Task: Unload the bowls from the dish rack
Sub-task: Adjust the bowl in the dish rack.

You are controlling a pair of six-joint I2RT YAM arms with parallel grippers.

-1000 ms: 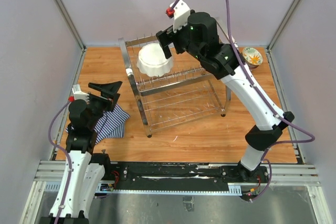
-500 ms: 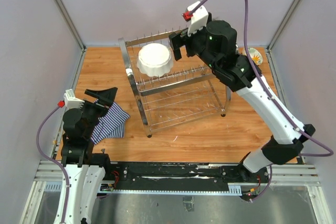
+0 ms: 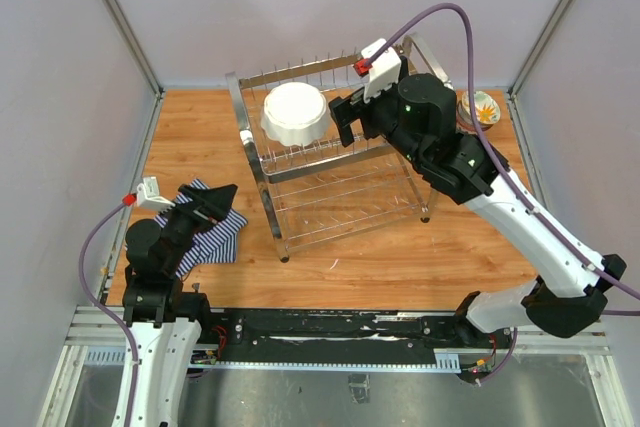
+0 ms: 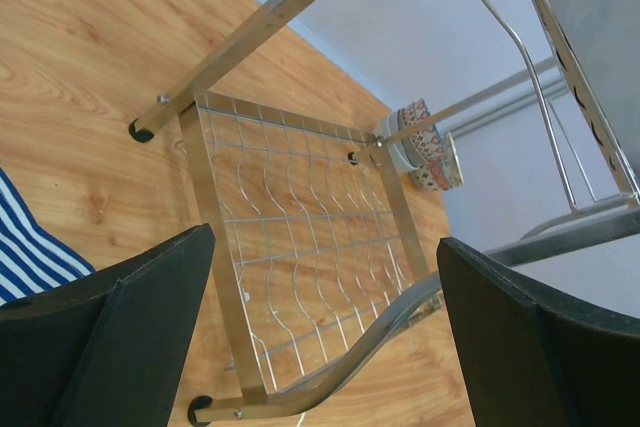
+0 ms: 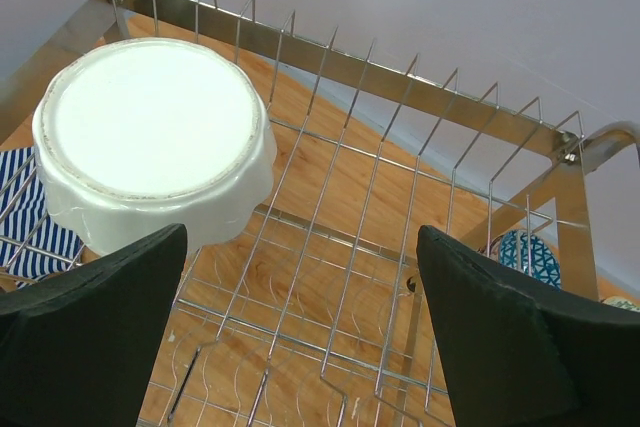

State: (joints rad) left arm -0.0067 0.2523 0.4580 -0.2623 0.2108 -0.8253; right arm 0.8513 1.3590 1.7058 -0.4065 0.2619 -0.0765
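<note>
The left claw (image 4: pixel 322 277) hangs wide open and empty above the striped cloth (image 3: pixel 218 232). It faces the rack (image 3: pixel 340 187) from well apart. The white bowl (image 3: pixel 296 113) rests bottom up on the rack's upper tier, at its left end. The right claw (image 5: pixel 300 242), spread wide and holding nothing, hovers over that tier just right of the bowl. Upright prongs line the rail behind. A floral bowl (image 3: pixel 481 105) stands on the tabletop (image 3: pixel 400 257) in the far right corner.

I'm seeing bright, even light from overhead, with soft shadows pooling under the dish rack (image 3: pixel 335 162). The white bowl (image 5: pixel 155 137) is nearly washing out on the right wrist; chrome is glinting, everything reading sharp.
</note>
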